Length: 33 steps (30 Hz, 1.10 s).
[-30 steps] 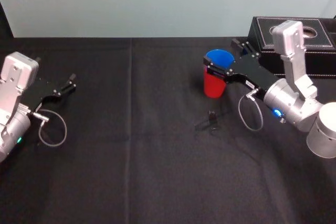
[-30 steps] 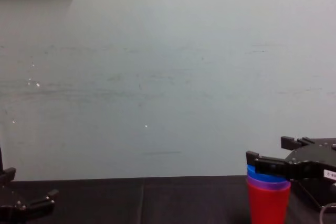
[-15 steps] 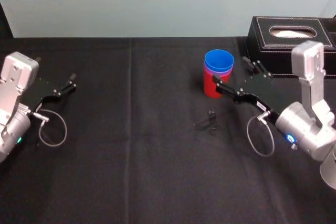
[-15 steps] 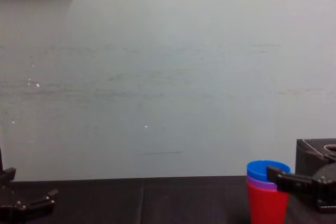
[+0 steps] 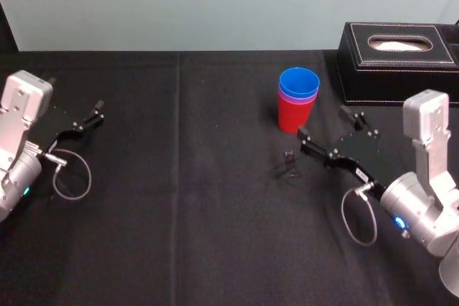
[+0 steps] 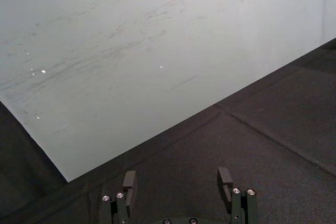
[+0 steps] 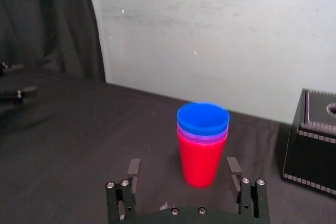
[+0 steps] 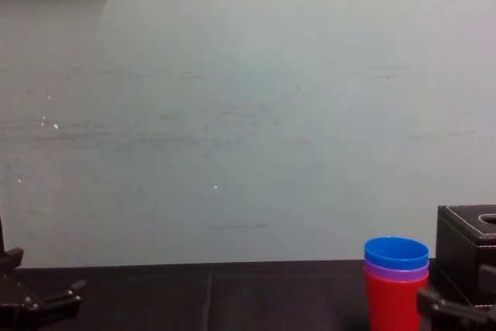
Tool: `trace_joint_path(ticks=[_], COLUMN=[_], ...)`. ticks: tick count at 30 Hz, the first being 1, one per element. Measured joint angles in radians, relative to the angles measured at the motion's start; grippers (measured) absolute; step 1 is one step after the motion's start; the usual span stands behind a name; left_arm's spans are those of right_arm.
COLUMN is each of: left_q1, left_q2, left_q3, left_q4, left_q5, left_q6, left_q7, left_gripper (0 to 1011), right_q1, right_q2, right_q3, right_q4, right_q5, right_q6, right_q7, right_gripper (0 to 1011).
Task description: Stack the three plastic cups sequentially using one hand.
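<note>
While I scan from the left edge, I find the left pincer (image 5: 87, 115) low over the black-covered worktop (image 5: 179, 213), its fingers spread apart with nothing between them; the left wrist view (image 6: 177, 174) shows the same gap over bare cloth.

Right of centre, toward the far side of the worktop, the three cups (image 5: 297, 102) stand upright as one nested stack. The red cup (image 5: 294, 118) is at the bottom, the purple cup (image 5: 297, 97) shows as a thin band above it, and the blue cup (image 5: 299, 80) sits on top, mouth up. A small dark piece (image 5: 287, 162) lies on the cloth just in front of the stack; I cannot tell what it is.

Just right of the stack and nearer to me, the right pincer (image 5: 323, 122) points at the cups with its fingers apart, holding nothing and clear of the red cup. Behind it, at the far right, sits a black box (image 5: 394, 69) with white stitching.
</note>
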Motion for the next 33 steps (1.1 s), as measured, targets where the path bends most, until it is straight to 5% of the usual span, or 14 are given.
trace_joint_path(ticks=[13,33], left_q1=[0.000,0.000], left_q2=[0.000,0.000], left_q3=[0.000,0.000], left_q4=[0.000,0.000], left_q5=[0.000,0.000], left_q6=[0.000,0.000], left_q7=[0.000,0.000], left_gripper=[1005,1005], right_q1=[-0.057,-0.055], right_q2=[-0.026,-0.025], right_q3=[0.014,0.011], right_q4=[0.003,0.004], right_q5=[-0.037,-0.038], right_q6=[-0.036,-0.032], right_q7=[-0.004,-0.006], right_gripper=[1004,1004])
